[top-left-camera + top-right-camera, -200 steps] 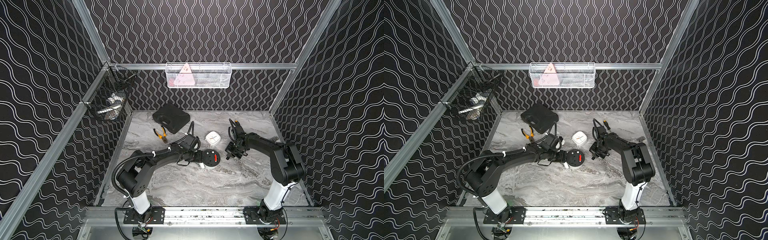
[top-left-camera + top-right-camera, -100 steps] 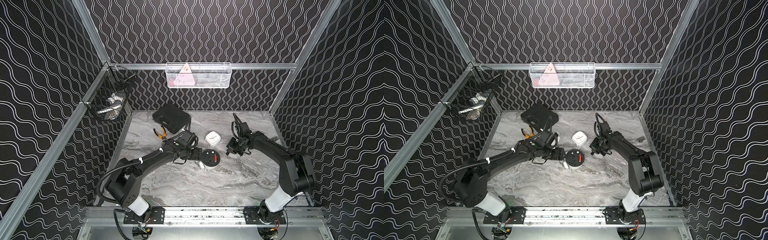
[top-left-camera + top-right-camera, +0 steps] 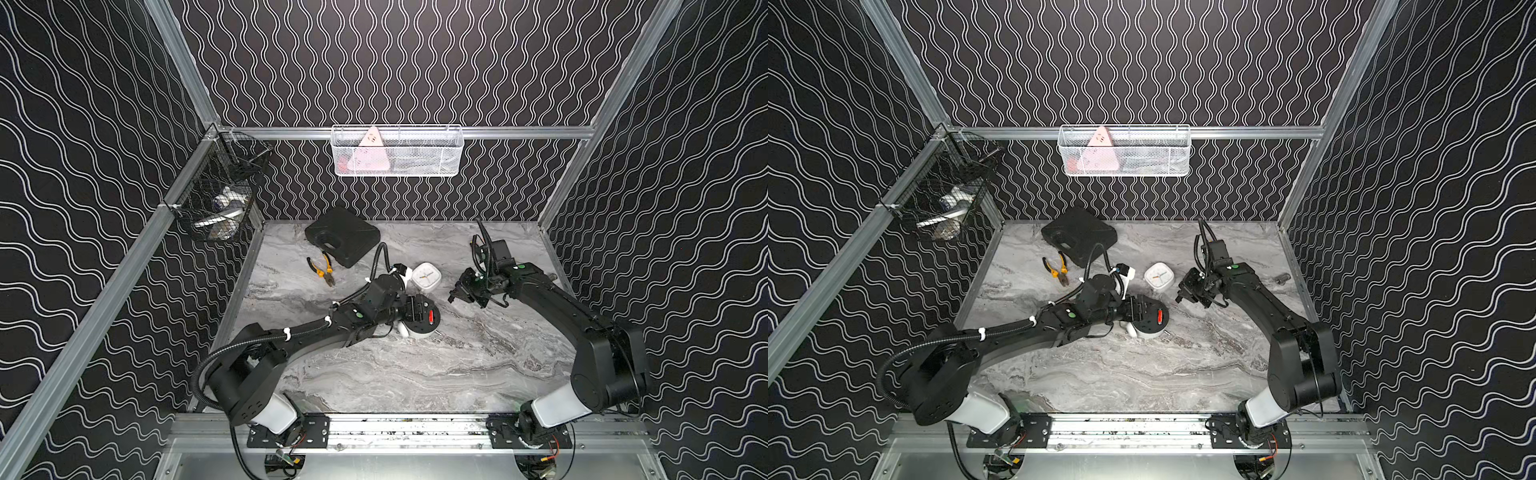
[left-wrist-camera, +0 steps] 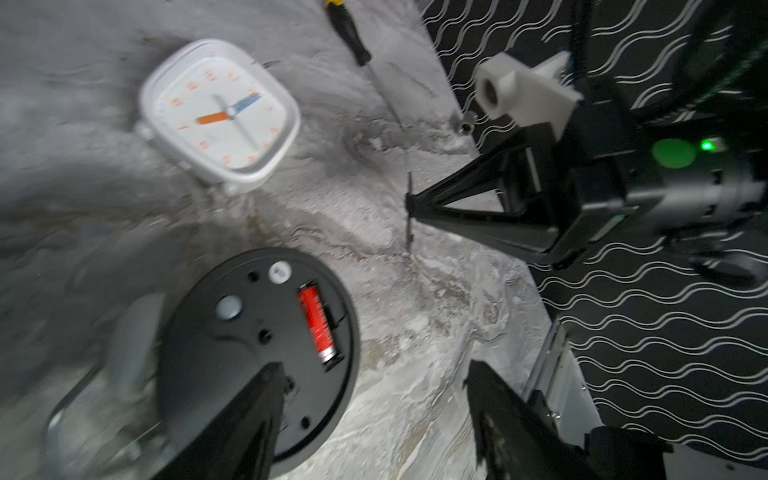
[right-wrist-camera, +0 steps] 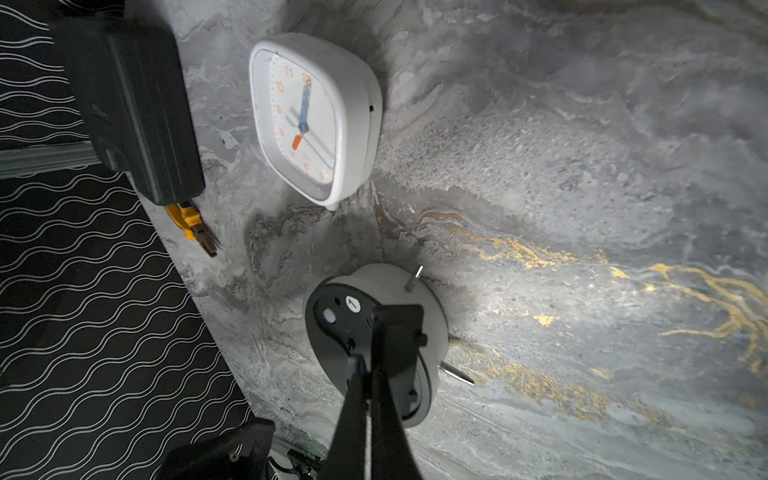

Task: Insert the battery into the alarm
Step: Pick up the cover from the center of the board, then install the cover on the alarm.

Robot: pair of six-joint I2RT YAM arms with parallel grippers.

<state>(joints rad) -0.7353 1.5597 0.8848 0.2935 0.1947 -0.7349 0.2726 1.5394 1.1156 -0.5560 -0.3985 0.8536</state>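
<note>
The table [image 3: 415, 374] bears the alarm [image 4: 232, 345], face down; the left gripper [image 4: 374, 419] hangs over its rim, fingers [image 4: 249, 415] spread; the right gripper [image 5: 365, 363], off to the side, pinches a thin black cover [image 5: 399, 328]; the battery [image 4: 318, 324] sits in the alarm's open slot

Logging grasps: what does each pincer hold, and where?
The right pincer pinches the black battery cover by one edge; the left pincer holds nothing.

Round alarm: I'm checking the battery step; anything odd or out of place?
Its battery bay is uncovered: the red battery lies exposed in the face-down alarm, while the right end effector pinches a thin black plate, likely the cover, away from it.
</note>
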